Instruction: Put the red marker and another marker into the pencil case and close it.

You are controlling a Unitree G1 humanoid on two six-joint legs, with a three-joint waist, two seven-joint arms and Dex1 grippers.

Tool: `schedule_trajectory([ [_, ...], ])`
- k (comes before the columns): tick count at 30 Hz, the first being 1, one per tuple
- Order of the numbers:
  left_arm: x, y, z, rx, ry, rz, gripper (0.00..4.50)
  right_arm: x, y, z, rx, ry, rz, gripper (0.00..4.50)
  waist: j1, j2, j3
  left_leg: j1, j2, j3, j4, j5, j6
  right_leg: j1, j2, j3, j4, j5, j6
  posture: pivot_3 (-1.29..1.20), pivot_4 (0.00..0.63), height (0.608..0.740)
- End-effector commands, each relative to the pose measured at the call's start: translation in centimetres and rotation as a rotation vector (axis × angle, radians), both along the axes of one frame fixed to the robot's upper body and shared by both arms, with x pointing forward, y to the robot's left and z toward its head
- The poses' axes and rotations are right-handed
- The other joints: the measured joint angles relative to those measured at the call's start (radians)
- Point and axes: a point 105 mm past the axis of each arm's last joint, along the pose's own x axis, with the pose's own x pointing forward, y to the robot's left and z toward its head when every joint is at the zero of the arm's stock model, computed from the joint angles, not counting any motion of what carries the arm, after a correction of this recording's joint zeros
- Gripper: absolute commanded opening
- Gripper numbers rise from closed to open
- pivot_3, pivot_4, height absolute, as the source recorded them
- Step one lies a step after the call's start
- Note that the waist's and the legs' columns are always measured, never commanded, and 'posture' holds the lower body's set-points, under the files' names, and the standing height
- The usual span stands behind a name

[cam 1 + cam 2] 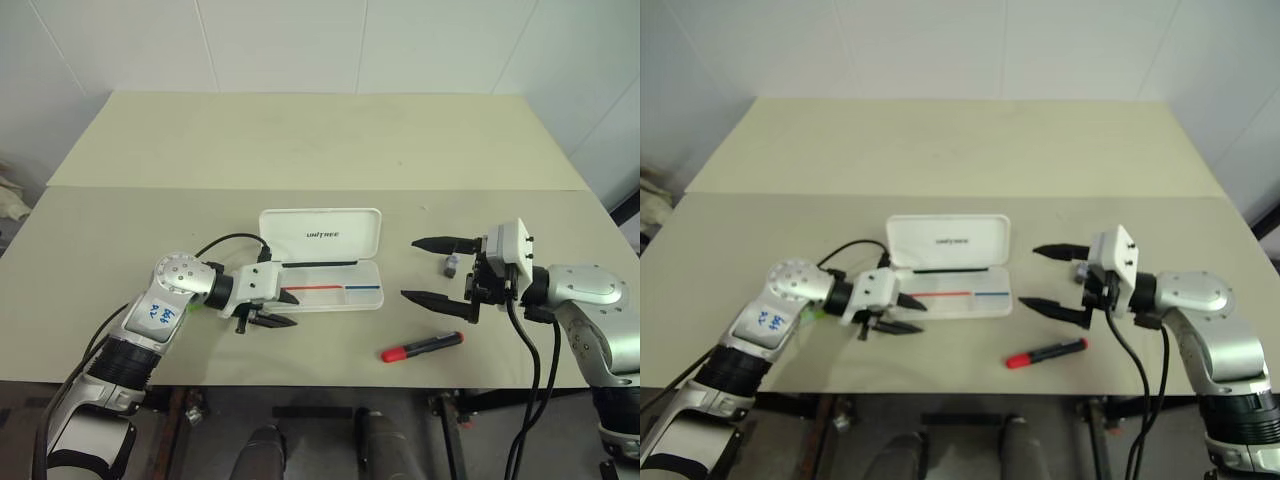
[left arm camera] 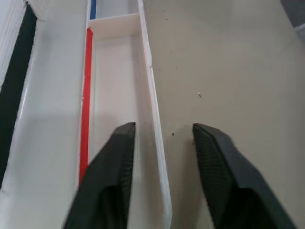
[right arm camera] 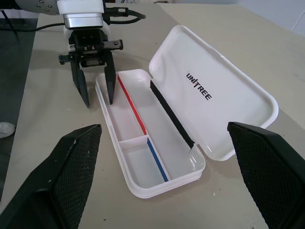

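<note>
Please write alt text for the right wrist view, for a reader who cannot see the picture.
An open white pencil case lies on a beige table, its lid folded back with dark UNITREE lettering and red and blue stripes inside. The left gripper stands open over the case's far end, one finger on each side of its wall. The right gripper's two black fingers frame the foreground, wide apart.

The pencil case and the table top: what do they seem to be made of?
The pencil case looks like hard white plastic with a smooth, slightly glossy finish: thin moulded walls, rounded corners, soft light reflections. The table top looks like a matte beige board, perhaps laminate; its surface is flat and shows no shine.
</note>
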Motion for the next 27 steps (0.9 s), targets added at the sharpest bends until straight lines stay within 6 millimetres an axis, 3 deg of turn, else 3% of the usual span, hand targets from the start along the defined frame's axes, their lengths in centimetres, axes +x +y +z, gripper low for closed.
schedule_trajectory([
  [1,-0.3,-0.1,1.2,-0.031,-0.034,-0.029,3.37,-0.3,0.7,1.2,0.011,-0.049,0.037,4.5,0.001,0.0,0.0,0.0,0.0,0.0,0.0,0.0,0.0,0.0,0.0,0.0,0.0,0.0,0.0,0.0,0.15,0.74],
  [4,-2.0,-0.5,2.3,-0.104,0.005,-0.119,4.35,-0.3,0.9,1.0,0.015,-0.045,0.042,4.5,0.001,0.0,0.0,0.0,0.0,0.0,0.0,0.0,0.0,0.0,0.0,0.0,0.0,0.0,0.0,0.0,0.15,0.74],
  [5,-2.3,-0.6,2.6,-0.125,0.008,-0.143,4.47,-0.3,1.0,1.0,0.016,-0.043,0.043,4.5,0.002,0.0,0.0,0.0,0.0,0.0,0.0,0.0,0.0,0.0,0.0,0.0,0.0,0.0,0.0,0.0,0.15,0.74],
  [11,-2.3,-0.6,4.7,-0.272,-0.088,-0.101,4.47,-0.4,0.6,0.4,0.02,-0.018,0.036,4.5,0.003,0.0,0.0,0.0,0.0,0.0,0.0,0.0,0.0,0.0,0.0,0.0,0.0,0.0,-0.001,0.0,0.15,0.74],
  [15,-2.2,0.3,6.9,-0.436,-0.139,-0.033,4.47,-0.5,-0.9,-0.1,-0.025,0.018,0.003,4.5,0.003,0.0,0.0,0.0,0.0,0.0,0.0,0.0,0.0,0.0,0.0,0.0,0.0,0.0,0.0,0.0,0.15,0.74],
  [17,-2.4,0.5,7.2,-0.453,-0.143,-0.027,4.47,-0.6,-1.4,-0.2,-0.037,0.026,-0.003,4.5,0.003,0.0,0.0,0.0,0.0,0.0,0.0,0.0,0.0,0.0,0.0,0.0,0.0,0.0,0.0,0.0,0.15,0.74],
  [21,-3.1,3.2,7.7,-0.493,-0.144,-0.002,4.47,-1.5,-3.5,-1.4,-0.131,0.105,-0.013,4.5,0.001,0.0,0.0,0.0,0.0,0.0,0.0,0.0,0.0,0.0,0.0,0.0,-0.001,0.0,-0.001,0.0,0.15,0.74],
  [24,-4.4,5.1,6.6,-0.416,-0.082,-0.018,4.47,-2.0,-4.3,-1.8,-0.159,0.145,-0.006,4.5,-0.004,0.0,0.0,0.0,0.0,0.0,0.0,0.0,0.0,0.0,0.0,0.0,-0.001,-0.003,-0.005,0.0,0.15,0.74],
  [25,-4.6,5.3,6.5,-0.403,-0.072,-0.018,4.47,-2.1,-4.5,-1.9,-0.163,0.152,-0.002,4.5,-0.003,0.0,0.0,0.001,0.0,0.0,0.0,0.0,0.0,0.0,0.0,0.0,0.0,-0.006,-0.012,0.0,0.15,0.74],
  [27,-4.3,5.8,6.5,-0.387,-0.081,-0.006,4.47,-2.4,-4.6,-2.3,-0.187,0.165,0.016,4.5,0.0,0.0,0.0,0.0,0.0,0.0,0.0,0.0,0.0,0.0,0.0,0.0,0.0,-0.006,-0.012,0.0,0.15,0.74],
])
